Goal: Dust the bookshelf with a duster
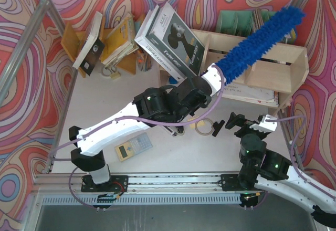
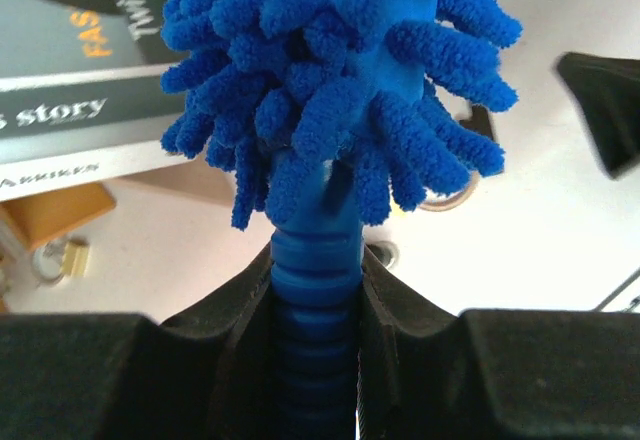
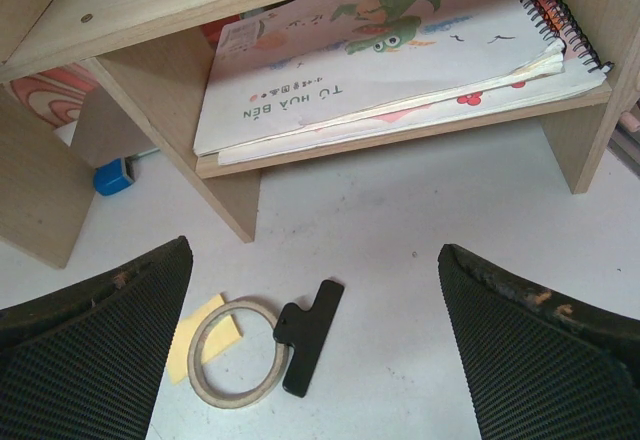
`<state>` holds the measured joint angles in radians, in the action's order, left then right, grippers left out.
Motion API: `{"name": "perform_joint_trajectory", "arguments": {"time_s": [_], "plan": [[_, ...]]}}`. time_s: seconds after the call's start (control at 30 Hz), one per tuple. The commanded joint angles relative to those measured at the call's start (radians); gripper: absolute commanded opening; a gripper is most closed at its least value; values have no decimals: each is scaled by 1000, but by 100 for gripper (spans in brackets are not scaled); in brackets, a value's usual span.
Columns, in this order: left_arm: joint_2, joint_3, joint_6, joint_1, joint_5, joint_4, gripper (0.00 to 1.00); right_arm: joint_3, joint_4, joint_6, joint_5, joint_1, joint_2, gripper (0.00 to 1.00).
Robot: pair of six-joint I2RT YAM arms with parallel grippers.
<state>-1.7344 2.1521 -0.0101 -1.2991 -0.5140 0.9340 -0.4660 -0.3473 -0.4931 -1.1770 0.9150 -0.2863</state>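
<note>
Now, left gripper [image 2: 315, 295]: pinching the duster [image 1: 260, 37] by its handle
Duster: slanted over the bookshelf [image 1: 296, 71]
Right gripper [image 3: 315, 345]: spread, empty

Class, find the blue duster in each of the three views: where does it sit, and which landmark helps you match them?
Top external: the duster slants across the upper right, over the bookshelf.
Left wrist: fills the upper centre, handle clamped in the left tool.
Right wrist: not in it.
Shared landmark: the tape ring.
</note>
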Motion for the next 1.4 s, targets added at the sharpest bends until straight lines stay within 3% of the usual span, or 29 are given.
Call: {"name": "perform_joint_trajectory", "arguments": {"time_s": [0.0, 0.4, 0.57, 0.67, 0.83, 1.03, 1.17, 1.37], "plan": [[-25, 2, 61, 21, -147, 53, 0, 1, 27, 13, -25, -2, 14, 99], [-90, 27, 85, 6, -37, 76, 0, 4, 33, 12, -34, -1, 13, 99], [-47, -26, 60, -60, -89, 16, 0, 4, 34, 10, -42, -1, 9, 99], [-6, -68, 95, -105, -188, -1, 0, 6, 34, 8, -47, -1, 8, 99], [63, -168, 318, -176, -460, 57, 0, 6, 33, 0, -55, -1, 7, 99], [116, -247, 653, -274, -637, 253, 0, 3, 23, -12, -61, -1, 6, 99], [82, -218, 849, -300, -629, 413, 0, 2, 17, -19, -63, -2, 4, 99], [47, -226, 973, -321, -549, 495, 0, 0, 19, -14, -56, -2, -6, 99]]}}
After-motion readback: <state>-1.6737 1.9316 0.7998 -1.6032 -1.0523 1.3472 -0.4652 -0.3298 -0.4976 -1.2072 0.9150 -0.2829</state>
